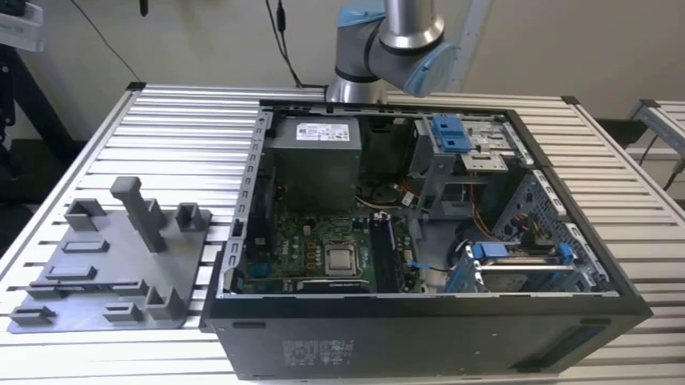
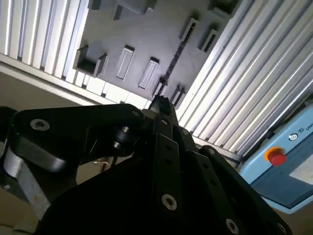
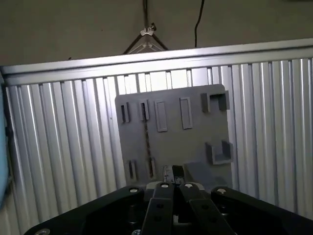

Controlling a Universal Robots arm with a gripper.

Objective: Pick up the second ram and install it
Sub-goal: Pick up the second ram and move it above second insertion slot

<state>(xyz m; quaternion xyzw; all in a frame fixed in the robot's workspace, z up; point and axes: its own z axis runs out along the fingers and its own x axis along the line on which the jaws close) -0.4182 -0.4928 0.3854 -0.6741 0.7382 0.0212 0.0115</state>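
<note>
Spreading across the exterior view is the ribbed silver aluminium desk [image 1: 172, 128]. On it, taking up the centre and the exterior view's right, lies the open black metal computer case [image 1: 428, 341], its green motherboard [image 1: 310, 241] exposed. At the exterior view's lower left sits the flat grey plastic fixture plate [image 1: 107, 261], carrying low holder blocks [image 1: 192, 216] and one tall grey post [image 1: 137, 210]. In the first wrist view the black gripper [image 3: 172, 172] hangs high over that plate, its fingers closed tip to tip with nothing between them. The second ram [image 3: 145, 134], a long, thin, near-black memory stick, stands on edge on the plate, cradled by a holder block at each end, well apart from the fingertips and off to one side of their line. The step in hand looks like the approach to the pick. Done well, it would mean parting the fingers wide, squaring them to the stick's flat faces, centring along its length, and descending straight so the blocks are not nudged.
</note>
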